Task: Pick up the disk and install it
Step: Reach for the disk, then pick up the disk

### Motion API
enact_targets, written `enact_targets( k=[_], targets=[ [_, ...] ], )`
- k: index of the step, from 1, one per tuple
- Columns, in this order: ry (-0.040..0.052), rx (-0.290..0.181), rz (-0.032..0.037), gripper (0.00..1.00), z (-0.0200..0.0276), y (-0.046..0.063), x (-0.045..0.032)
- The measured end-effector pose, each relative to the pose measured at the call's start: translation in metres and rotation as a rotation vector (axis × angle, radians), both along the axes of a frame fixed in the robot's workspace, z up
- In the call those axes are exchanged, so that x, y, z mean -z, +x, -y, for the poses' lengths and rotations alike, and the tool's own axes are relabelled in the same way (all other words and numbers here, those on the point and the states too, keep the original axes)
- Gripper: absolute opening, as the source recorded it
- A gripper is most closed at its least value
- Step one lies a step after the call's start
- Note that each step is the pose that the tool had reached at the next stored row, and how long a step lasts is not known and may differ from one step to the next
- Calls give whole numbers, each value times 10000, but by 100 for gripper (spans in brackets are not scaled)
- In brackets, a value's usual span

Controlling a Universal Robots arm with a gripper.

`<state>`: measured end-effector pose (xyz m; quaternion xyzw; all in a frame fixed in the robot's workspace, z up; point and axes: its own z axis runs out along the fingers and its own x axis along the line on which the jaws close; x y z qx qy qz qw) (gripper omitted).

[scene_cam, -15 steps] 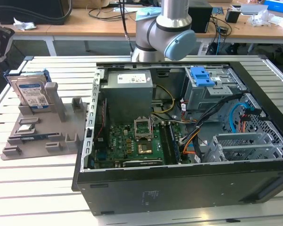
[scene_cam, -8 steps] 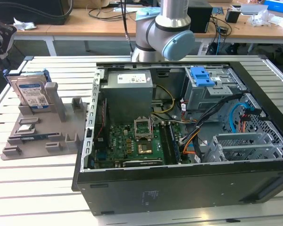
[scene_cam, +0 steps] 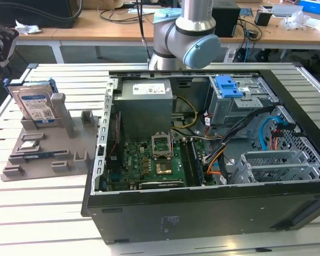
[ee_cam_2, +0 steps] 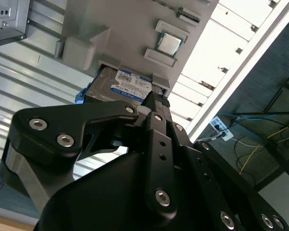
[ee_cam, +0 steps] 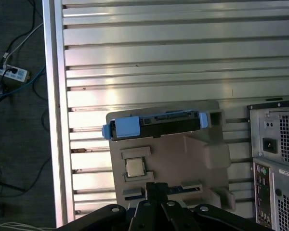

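A silver slatted aluminium table point(scene_cam: 48, 213) filled the middle of the room, its ribs catching bright light from above. Behind it stood a long light-wood desk point(scene_cam: 96, 31) on white legs, littered with black cables point(scene_cam: 117, 13) and what may have been crumpled white paper point(scene_cam: 26, 28). Beyond the table's edge the floor point(ee_cam: 19, 144) was dark grey, with a white power strip point(ee_cam: 9, 73) and loose leads lying on it.

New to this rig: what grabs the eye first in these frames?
The open computer case dominates the exterior view, its green circuit board and grey power box exposed. On the exterior view's left, the disk stands on edge in a grey holder on the slatted table. In the first wrist view the black gripper is shut, apart from the disk.
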<state>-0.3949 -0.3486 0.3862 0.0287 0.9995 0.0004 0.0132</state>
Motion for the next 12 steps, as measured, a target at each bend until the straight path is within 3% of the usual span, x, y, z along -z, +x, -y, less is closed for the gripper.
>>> enact_targets(
  k=[6, 12],
  targets=[
    [0, -187, 0, 11, -1, 0, 0],
    [-1, -1326, 0, 11, -1, 0, 0]
  ],
)
